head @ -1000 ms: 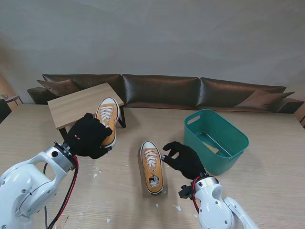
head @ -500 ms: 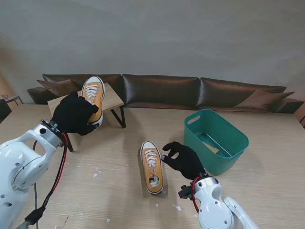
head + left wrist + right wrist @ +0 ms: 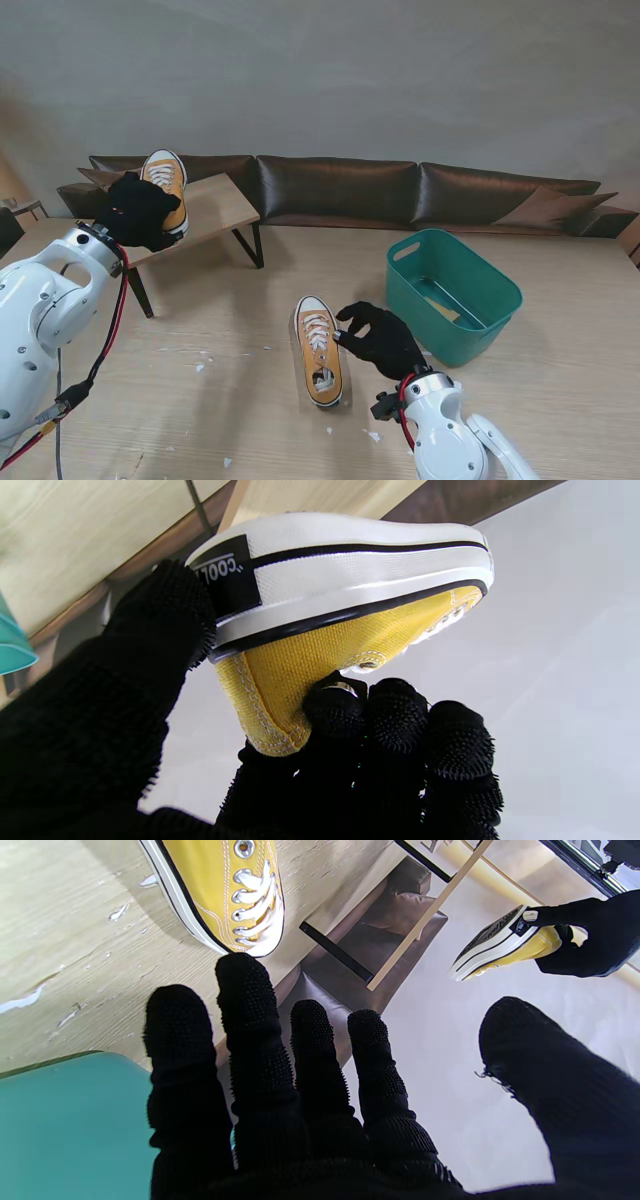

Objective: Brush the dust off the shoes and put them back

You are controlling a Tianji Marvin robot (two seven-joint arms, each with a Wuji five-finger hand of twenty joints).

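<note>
Nearest me, the right hand is empty, its fingers spread, just beside the second shoe, which lies flat on the table among pale flecks. By my judgement this one is not yet returned. Farther off to the left, the left hand is clenched around the heel of the first shoe, holding it over the small raised shelf; setting it down appears to be under way.

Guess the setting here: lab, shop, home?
Probably a lounge or a staged living room: a long dark leather sofa against a bare wall, a wooden table in front, and a small shoe stand on it.
</note>
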